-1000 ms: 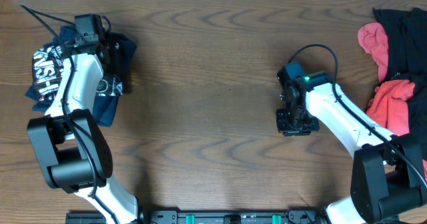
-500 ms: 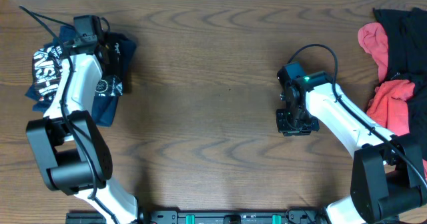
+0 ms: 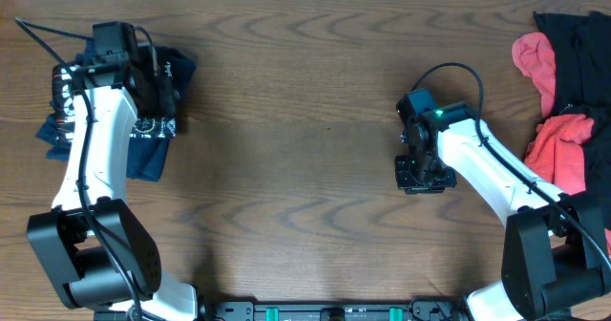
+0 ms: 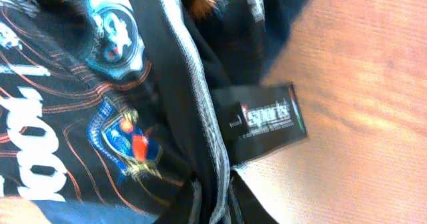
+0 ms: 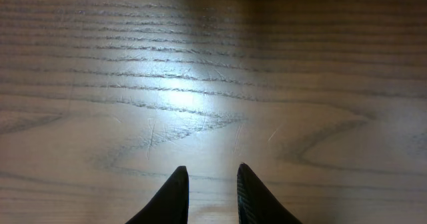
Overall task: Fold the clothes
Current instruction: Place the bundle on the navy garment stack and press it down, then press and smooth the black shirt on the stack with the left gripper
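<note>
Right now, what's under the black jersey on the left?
Navy cloth pokes out from beneath the black jersey, lying on the table. The left arm covers the pile's middle, so anything else underneath is hidden.

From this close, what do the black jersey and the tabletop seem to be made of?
The black jersey: likely thin synthetic sports knit, smooth with slight sheen, printed crests, stitched hem. The tabletop: wood or wood-look laminate, brown grain lines, glossy glare; which one is unclear.

Overhead straight down on whole table (image 3: 305,168), left wrist close on jersey (image 4: 100,117), right wrist low over that table
</note>
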You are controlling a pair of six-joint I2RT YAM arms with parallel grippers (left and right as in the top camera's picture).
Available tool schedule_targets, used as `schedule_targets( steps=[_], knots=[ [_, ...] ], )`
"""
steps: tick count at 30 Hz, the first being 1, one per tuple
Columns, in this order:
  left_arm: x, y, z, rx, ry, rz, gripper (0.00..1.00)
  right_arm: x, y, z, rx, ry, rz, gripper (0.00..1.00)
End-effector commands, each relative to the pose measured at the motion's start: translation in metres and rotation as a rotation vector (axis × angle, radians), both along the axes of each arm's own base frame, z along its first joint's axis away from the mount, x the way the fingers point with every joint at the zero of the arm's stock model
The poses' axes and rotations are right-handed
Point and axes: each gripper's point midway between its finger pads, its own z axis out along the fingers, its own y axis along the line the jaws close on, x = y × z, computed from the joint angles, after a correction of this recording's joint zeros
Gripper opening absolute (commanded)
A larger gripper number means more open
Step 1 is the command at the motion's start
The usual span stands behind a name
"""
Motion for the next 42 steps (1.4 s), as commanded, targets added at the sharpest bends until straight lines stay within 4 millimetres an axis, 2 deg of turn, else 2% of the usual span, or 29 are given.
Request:
schedule_targets(
  steps=[1,10,11,13,15,16,19,22,25,28,31,35,38,42],
  knots=[
    [-0.011,-0.017,-0.008,-0.060,0.053,-0.025,0.13,0.002,-0.004,0.003,-0.003,-0.010,0.002,0.23],
    [-0.023,-0.031,-0.031,-0.066,0.099,-0.054,0.14,0.001,-0.004,0.003,-0.004,-0.006,0.009,0.23],
    [-0.022,-0.031,-0.031,-0.065,0.096,-0.055,0.21,0.001,-0.004,0.003,-0.003,-0.006,0.009,0.23],
    [-0.017,-0.029,-0.028,-0.057,0.072,-0.054,0.49,0.001,-0.004,0.003,-0.004,-0.006,0.010,0.23],
    [-0.007,-0.027,-0.016,-0.043,0.025,-0.052,0.60,0.000,-0.004,0.003,-0.004,-0.004,0.009,0.23],
    [-0.001,-0.026,-0.007,-0.038,-0.009,-0.053,0.63,0.000,-0.004,0.003,-0.004,-0.004,0.010,0.23],
    [0.025,-0.022,0.028,-0.013,-0.162,-0.056,0.78,0.000,-0.004,0.003,-0.004,-0.005,0.009,0.23],
    [0.051,-0.015,0.056,0.027,-0.315,-0.046,0.80,0.000,-0.004,0.003,-0.004,-0.005,0.009,0.23],
    [0.068,-0.001,0.062,0.095,-0.378,-0.010,0.81,0.000,-0.004,0.003,-0.004,-0.004,0.009,0.23],
    [0.078,0.008,0.050,0.126,-0.375,0.012,0.81,0.000,-0.004,0.003,-0.004,-0.004,0.009,0.23],
    [0.083,0.017,0.025,0.156,-0.329,0.033,0.82,0.000,-0.004,0.003,-0.004,-0.003,0.009,0.24],
    [0.090,0.027,0.001,0.172,-0.300,0.054,0.83,-0.002,-0.005,0.003,-0.006,0.003,0.009,0.24],
    [0.097,0.030,-0.010,0.174,-0.303,0.058,0.83,-0.002,-0.005,0.003,-0.006,0.005,0.009,0.24],
    [0.104,0.031,-0.013,0.173,-0.322,0.058,0.81,-0.002,-0.005,0.003,-0.006,0.003,0.009,0.23]
  ],
)
